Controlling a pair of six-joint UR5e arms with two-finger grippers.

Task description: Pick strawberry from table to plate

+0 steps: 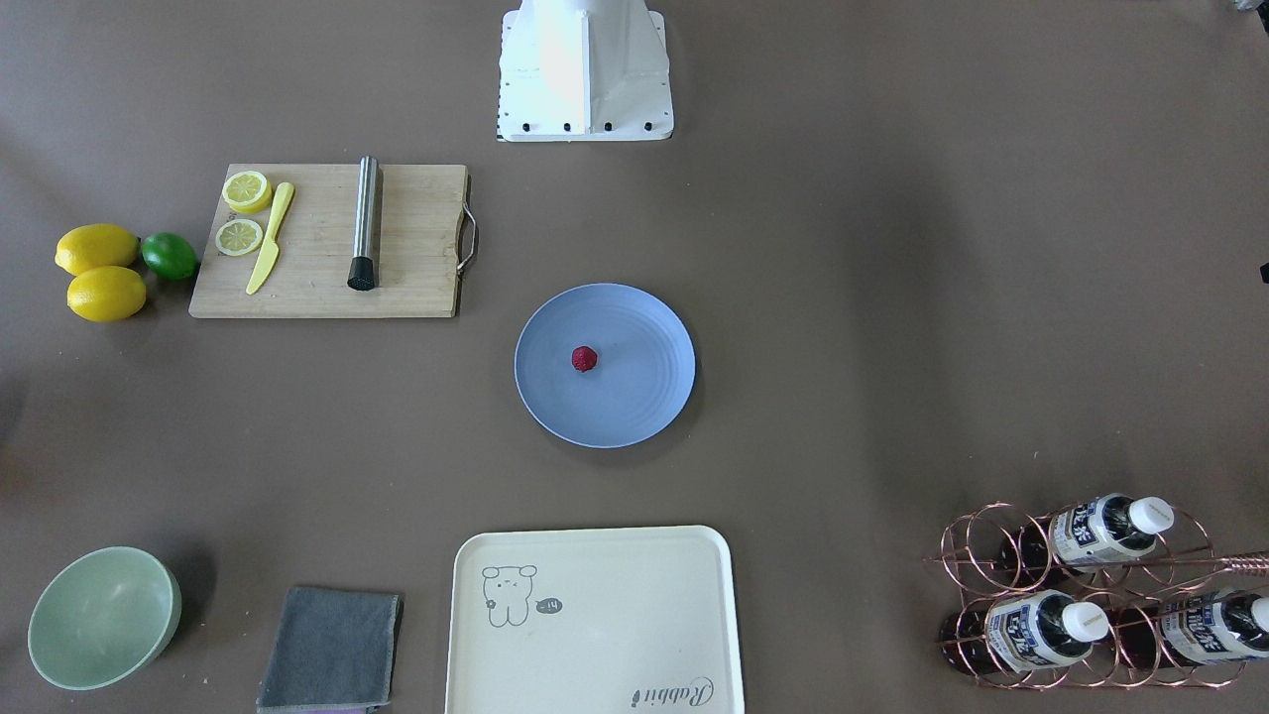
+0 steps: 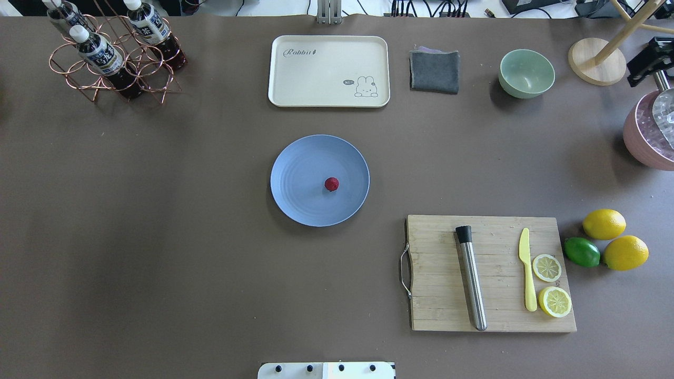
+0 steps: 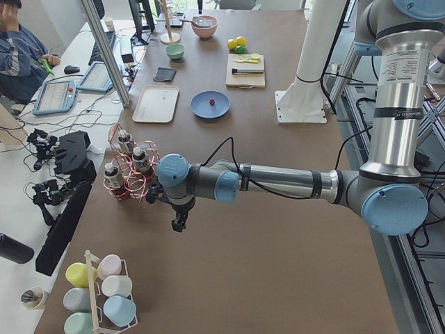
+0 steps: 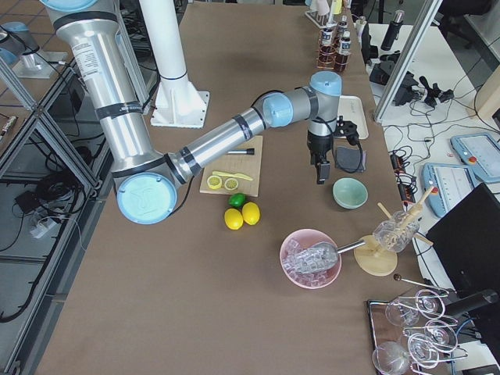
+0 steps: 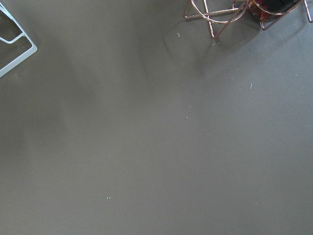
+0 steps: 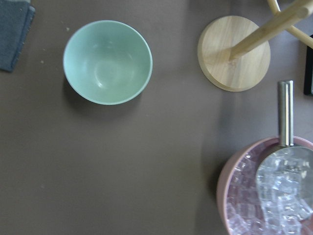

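Strawberry (image 1: pixel 584 359) on plate (image 1: pixel 639 397) judged light, soft, best pinched mid-body; left gripper (image 3: pixel 179 224) and right gripper (image 4: pixel 320 173) stand apart.

Two fixed cameras look steeply down from behind and before me, sharing the plate (image 2: pixel 300 168). Two more watch from the table (image 3: pixel 278 243) ends. Under my left gripper (image 3: pixel 179 223), its wrist camera sees bare table close up; the one on my right gripper (image 4: pixel 320 175) sees the green bowl (image 6: pixel 107 61) below.
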